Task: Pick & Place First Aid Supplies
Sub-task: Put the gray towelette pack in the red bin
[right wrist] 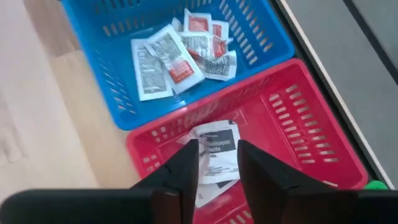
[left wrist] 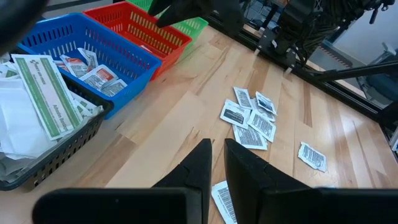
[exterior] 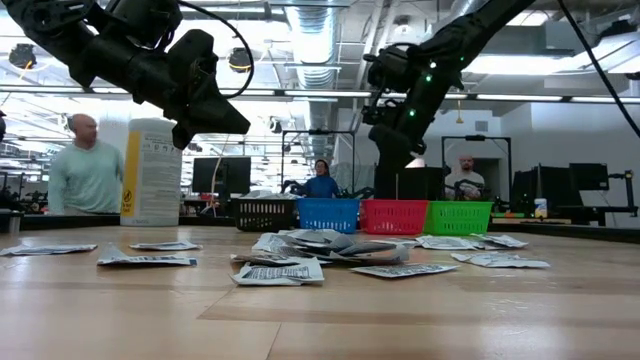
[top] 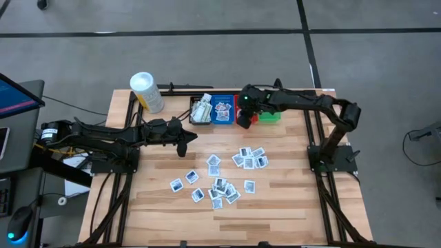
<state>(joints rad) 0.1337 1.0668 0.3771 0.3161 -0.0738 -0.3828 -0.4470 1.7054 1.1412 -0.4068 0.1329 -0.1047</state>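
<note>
Many small white first aid packets lie flat and loose on the wooden table, in one cluster and another. Along the far edge stand black, blue, red and green bins. My right gripper hangs open over the red bin. A white packet with a dark panel shows in the gap between the fingers, lying on the bin's floor. Several red-marked packets lie in the blue bin. My left gripper hovers over the table's left middle with only a thin slit between its fingers and nothing in it.
A tall white tub with a yellow label stands at the far left corner. The black bin holds green-striped paper packs. Bare wood lies between the bins and the packet clusters. People stand in the room beyond the table.
</note>
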